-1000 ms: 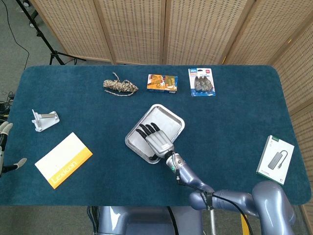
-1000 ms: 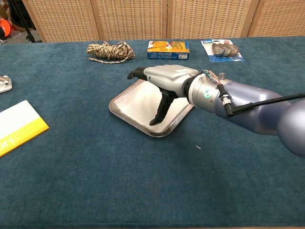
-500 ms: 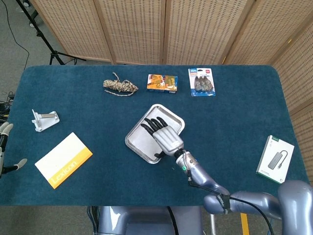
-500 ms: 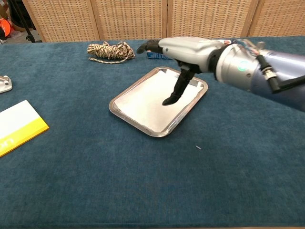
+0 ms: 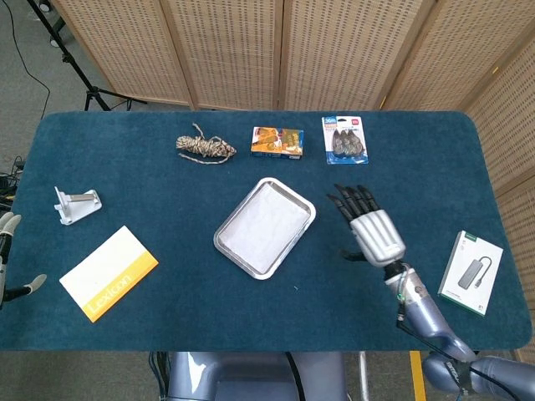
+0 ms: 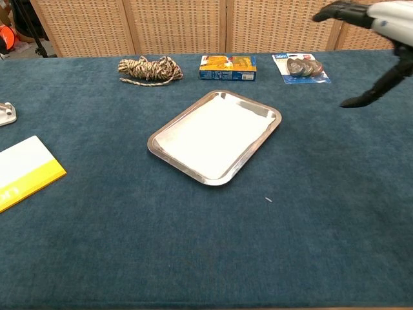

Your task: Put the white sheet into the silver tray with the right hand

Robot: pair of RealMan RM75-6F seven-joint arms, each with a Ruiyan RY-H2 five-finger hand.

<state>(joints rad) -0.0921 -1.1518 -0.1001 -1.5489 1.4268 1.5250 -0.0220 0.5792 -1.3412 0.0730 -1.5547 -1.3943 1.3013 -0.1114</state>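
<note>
white sheet in silver tray | right hand beside, apart | fingers spread, empty

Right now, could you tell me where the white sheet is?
The white sheet lies flat inside the silver tray at mid-table in the head view, left of the right hand.

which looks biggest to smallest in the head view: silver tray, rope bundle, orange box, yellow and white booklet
1. silver tray and yellow and white booklet: they look about alike, too close to rank.
2. rope bundle and orange box: also close, and both lie farther from the camera, so their order is unsure.
</note>
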